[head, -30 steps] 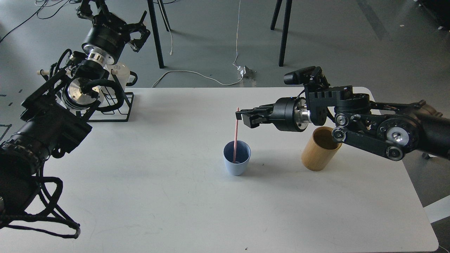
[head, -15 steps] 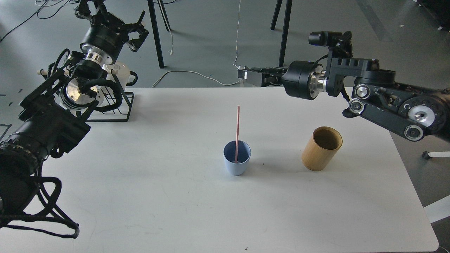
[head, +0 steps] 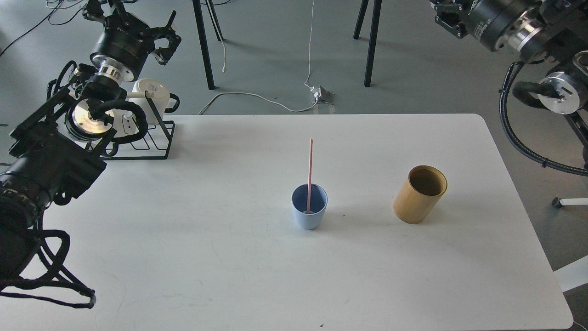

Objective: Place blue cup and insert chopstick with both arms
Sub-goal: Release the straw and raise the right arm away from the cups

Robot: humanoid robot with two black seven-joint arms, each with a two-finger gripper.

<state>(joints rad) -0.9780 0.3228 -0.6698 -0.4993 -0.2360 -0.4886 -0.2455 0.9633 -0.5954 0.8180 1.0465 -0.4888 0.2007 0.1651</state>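
The blue cup [head: 309, 212] stands upright on the white table [head: 206, 257], a little right of centre. The pink chopstick [head: 310, 170] stands nearly upright inside it, its lower end in the cup and its top free. My left gripper [head: 132, 14] is raised at the far left, beyond the table's back edge, with its fingers spread and empty. My right gripper [head: 444, 13] is high at the top right, far from the cup. It is partly cut off by the view's edge, so its fingers cannot be told apart.
A tan bamboo cylinder [head: 419, 194] stands open-topped to the right of the cup. A black wire rack [head: 151, 135] with a white mug [head: 149, 94] sits at the table's back left corner, beside my left arm. Chair legs and cables lie on the floor behind.
My right gripper has let go of the chopstick's top and lifted up and away to the top right. The chopstick stays standing in the cup. My left arm has drifted slightly left.
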